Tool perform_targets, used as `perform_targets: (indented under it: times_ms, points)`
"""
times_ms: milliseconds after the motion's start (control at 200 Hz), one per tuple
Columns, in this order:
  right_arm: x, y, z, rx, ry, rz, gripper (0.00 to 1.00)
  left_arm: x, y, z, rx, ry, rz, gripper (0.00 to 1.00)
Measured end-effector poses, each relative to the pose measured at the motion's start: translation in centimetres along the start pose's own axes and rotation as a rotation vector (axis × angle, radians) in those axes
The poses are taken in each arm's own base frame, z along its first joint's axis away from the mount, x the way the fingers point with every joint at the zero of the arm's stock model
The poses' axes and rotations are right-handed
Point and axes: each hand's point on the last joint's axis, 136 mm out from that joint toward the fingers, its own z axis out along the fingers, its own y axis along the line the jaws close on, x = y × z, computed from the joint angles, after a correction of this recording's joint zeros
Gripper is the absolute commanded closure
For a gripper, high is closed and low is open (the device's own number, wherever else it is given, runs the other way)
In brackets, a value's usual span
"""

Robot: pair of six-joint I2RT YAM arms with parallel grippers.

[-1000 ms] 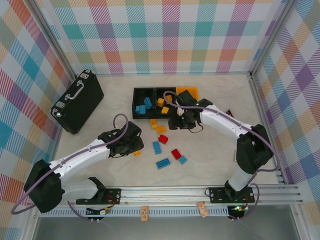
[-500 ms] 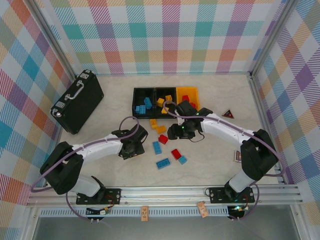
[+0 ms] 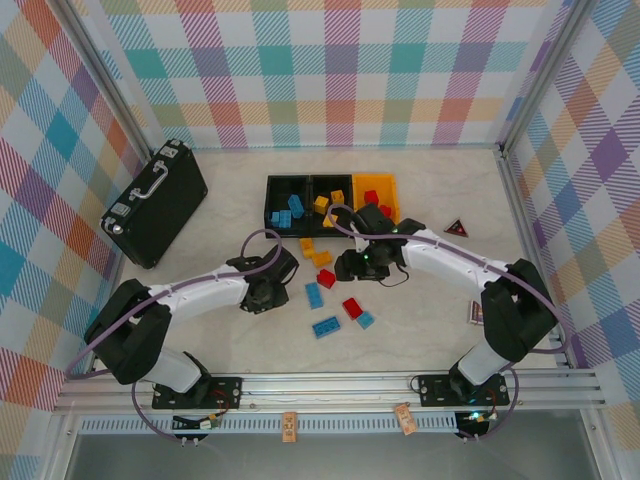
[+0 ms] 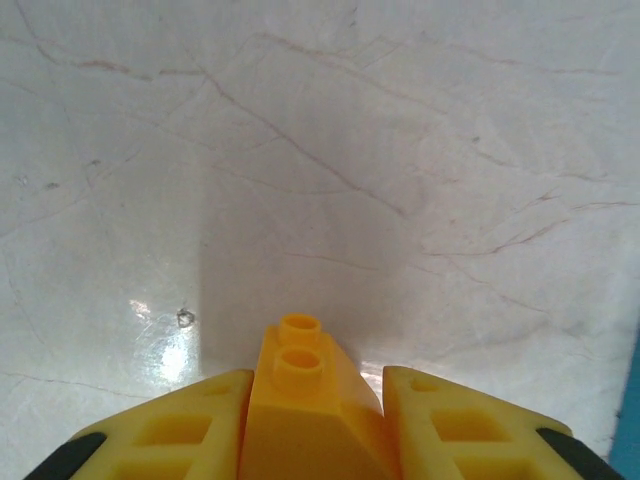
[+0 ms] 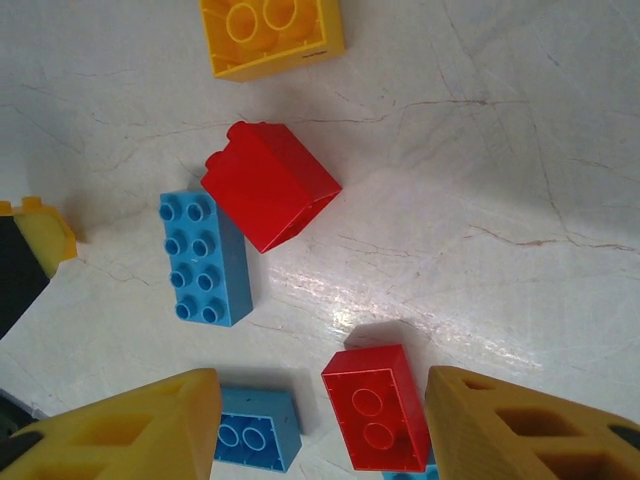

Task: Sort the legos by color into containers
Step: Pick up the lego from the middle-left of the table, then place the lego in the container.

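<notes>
The left hand has clamped onto the small yellow-orange brick that lay loose on the desk a second ago; I reckon it's bound for the middle black bin. The right hand, back from the bins, hangs part open over a red brick.

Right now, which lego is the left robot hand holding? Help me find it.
Start at the big black case with a handle; the left gripper is right of it. Between its yellow fingers sits a small yellow-orange plastic brick: sloped, two studs, the only one gripped.
</notes>
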Motion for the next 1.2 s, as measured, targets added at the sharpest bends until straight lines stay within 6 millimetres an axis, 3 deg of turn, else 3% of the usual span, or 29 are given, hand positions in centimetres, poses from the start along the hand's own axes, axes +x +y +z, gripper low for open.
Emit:
perform_targets:
  times_ms: [255, 450, 745, 930, 1200]
  points:
    - [-0.7, 0.7, -1.9, -0.051, -0.060, 0.008, 0.43, -3.5, -4.0, -3.5, 0.086, -0.079, 0.042, 0.69]
    - [-1.2, -1.0, -3.6, -0.054, -0.112, 0.068, 0.43, -6.7, -8.8, -5.0, 0.137, -0.119, 0.101, 0.69]
    - [-1.7, -3.7, -5.4, -0.048, -0.182, 0.172, 0.43, -10.4, -16.0, -4.8, 0.196, -0.133, 0.191, 0.68]
    - [-2.2, -4.4, -5.8, -0.047, -0.205, 0.199, 0.43, -12.5, -19.8, -3.8, 0.239, -0.131, 0.216, 0.68]
    - [-2.2, -4.7, -5.7, -0.043, -0.203, 0.207, 0.43, -15.6, -22.7, -1.7, 0.267, -0.127, 0.204, 0.67]
